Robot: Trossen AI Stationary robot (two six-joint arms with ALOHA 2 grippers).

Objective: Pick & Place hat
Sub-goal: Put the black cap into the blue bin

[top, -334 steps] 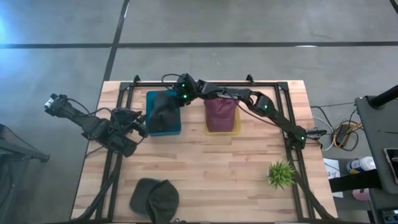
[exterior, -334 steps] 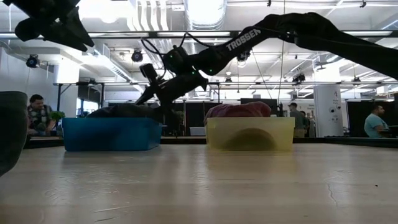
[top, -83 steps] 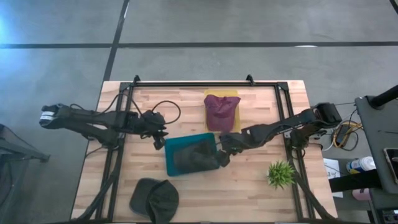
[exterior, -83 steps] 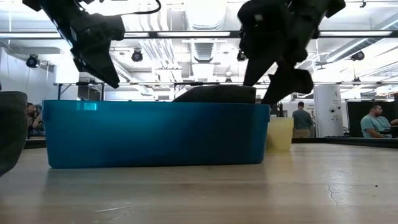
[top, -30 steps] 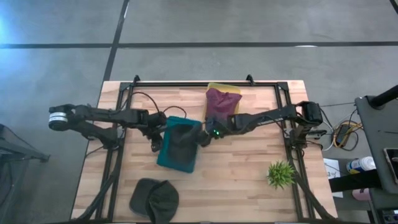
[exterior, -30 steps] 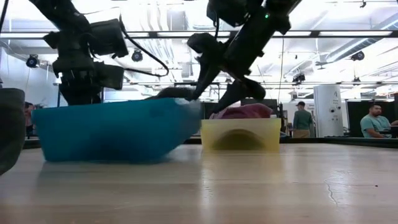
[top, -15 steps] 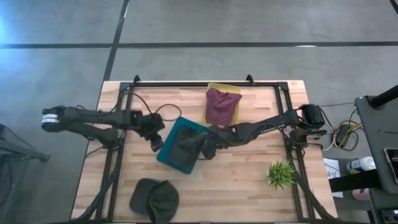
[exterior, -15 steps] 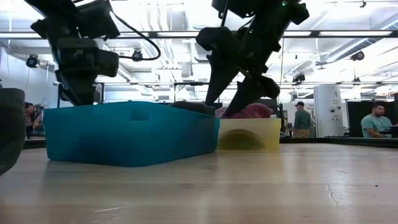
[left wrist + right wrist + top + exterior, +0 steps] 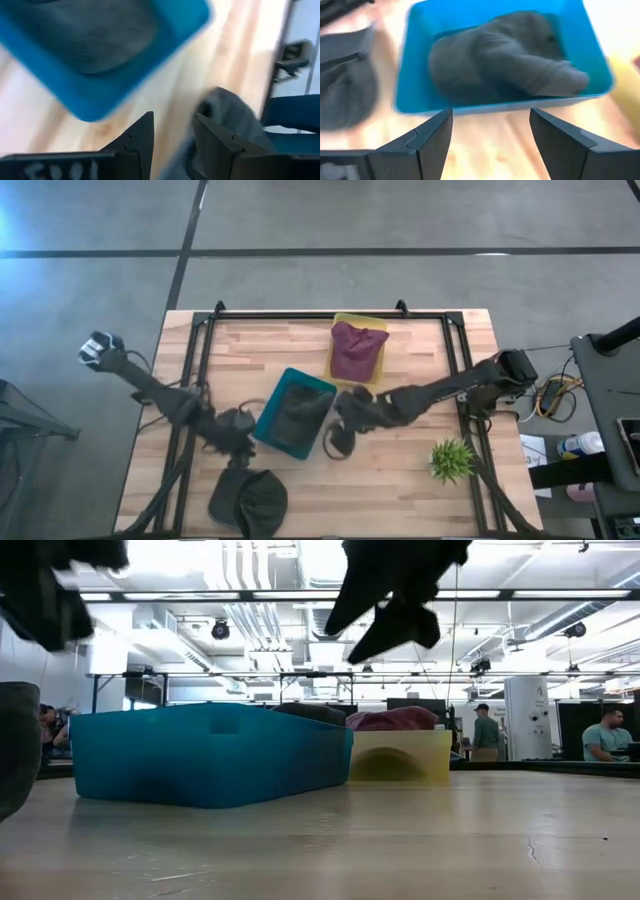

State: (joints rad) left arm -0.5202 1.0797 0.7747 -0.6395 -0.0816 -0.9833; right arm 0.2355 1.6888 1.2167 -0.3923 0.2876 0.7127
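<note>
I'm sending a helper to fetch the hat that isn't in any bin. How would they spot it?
Start at the wooden table and find the blue bin near its middle. Go from there to the table's near edge, beside the left claw: the dark grey hat lies there on bare wood, while the other two sit in bins.

Even, soft daylight falls on the wooden table (image 9: 400, 470) from above, with only faint shadows under the arms; a pale blue glare washes the floor at the far left edge; the level view looks into bright ceiling strip lights (image 9: 320, 595) that burn out to white, leaving the arms as dark silhouettes; both wrist views are smeared by motion, the blue bin (image 9: 505, 60) soft-edged.
</note>
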